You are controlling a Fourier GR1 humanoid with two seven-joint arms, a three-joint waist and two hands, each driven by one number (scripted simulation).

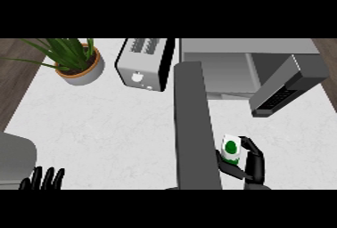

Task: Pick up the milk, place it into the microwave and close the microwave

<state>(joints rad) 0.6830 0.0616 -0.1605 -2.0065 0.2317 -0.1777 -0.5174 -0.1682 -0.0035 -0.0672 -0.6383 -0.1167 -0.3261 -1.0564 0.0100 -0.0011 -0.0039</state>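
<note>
Right hand (254,161) has its fingers clamped on the milk (230,149), in front of the microwave (212,58) and just right of its open door (289,84). Milk looks lifted off the bench (112,129), hard to tell. Left hand (43,178) rests well left of the microwave, fingers straight and apart.

White green-spotted milk carton (231,148), upright, before open microwave (223,67)

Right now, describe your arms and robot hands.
Left forearm: pale grey, smooth and rounded. Left robot hand: black, with slim fingers. Right robot hand: black too, same slim build; its forearm hardly shows. No cables or markings visible.
</note>
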